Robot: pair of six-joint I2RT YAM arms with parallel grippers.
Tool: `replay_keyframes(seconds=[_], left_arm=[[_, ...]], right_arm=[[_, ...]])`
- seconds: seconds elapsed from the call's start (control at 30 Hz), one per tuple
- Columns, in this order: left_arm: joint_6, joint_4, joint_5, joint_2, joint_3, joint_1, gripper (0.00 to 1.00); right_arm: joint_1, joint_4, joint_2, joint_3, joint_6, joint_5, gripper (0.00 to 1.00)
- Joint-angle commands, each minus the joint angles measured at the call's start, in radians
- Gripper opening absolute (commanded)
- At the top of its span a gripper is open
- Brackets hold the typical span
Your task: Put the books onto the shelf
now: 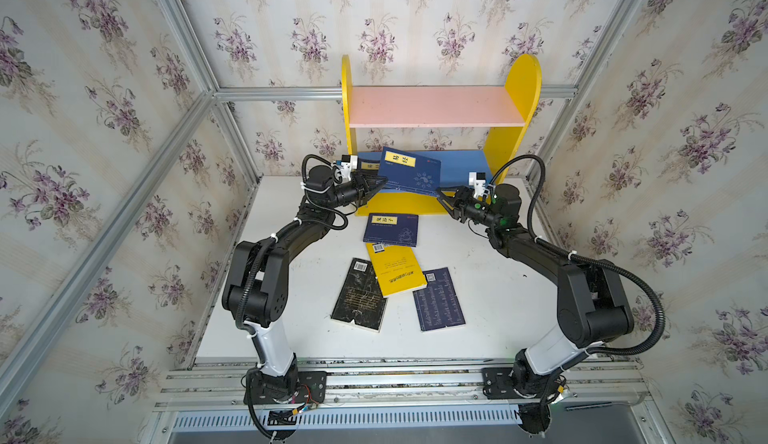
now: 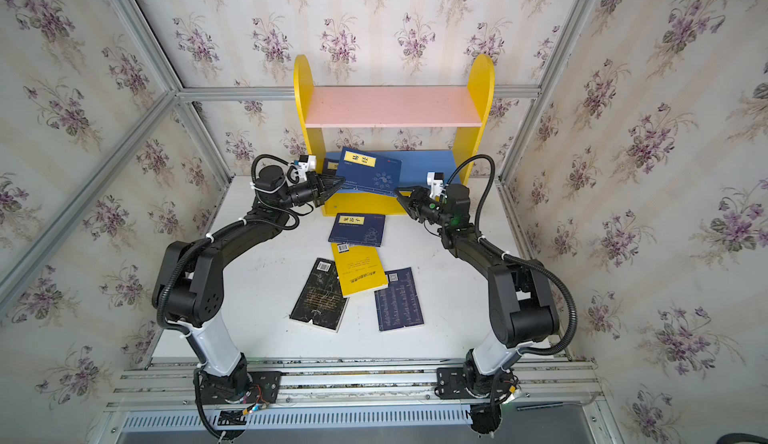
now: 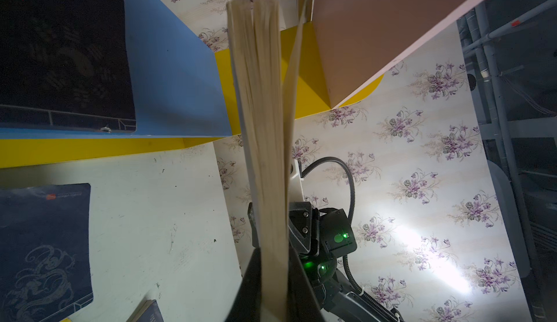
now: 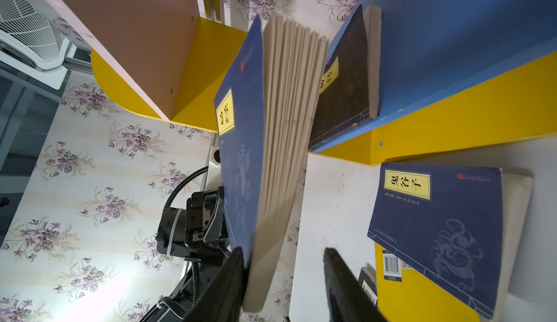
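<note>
We count six thin paperbacks in both top views: four navy, one yellow, one black. The held navy book hangs tilted at upper centre of the frame, over the front of the blue lower board of the one shelf, which is built of flat painted panels with two round-topped yellow sides and a pink upper board. The left tool pinches the book's left edge, and in the left wrist view both fingers press the cream page block. The right tool stands spread beside the book's lower right corner, one finger close against the cover and the other clear of the fanned pages. A second navy book lies flat on the blue board, mostly hidden. Four lie on the scuffed white bench at centre: a navy book with dragon print, the glossy yellow book overlapping the worn black book, and a navy book lying back cover up.
</note>
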Motion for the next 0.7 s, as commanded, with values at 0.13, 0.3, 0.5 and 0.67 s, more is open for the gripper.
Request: replay_keyframes(seconds=[0.13,0.3,0.5,0.67], left_arm=[[-0.002,0.091,-0.004,-0.009,-0.002,-0.001,0.04],[0.019,0.084,-0.009,-0.017,-0.013,-0.006,0.04],[0.032,0.081,-0.022,-0.014,-0.016,-0.008,0.04],[0.054,0.049,-0.02,-0.001,0.02,-0.013,0.05]], right_arm=[[-0.001,0.132,0.04,0.022,0.068,-0.034,0.43],[0.0,0.193,0.086,0.057,0.12,-0.056,0.37],[0.0,0.248,0.116,0.077,0.165,-0.081,0.33],[0.0,0.252,0.132,0.093,0.169,-0.096,0.24]])
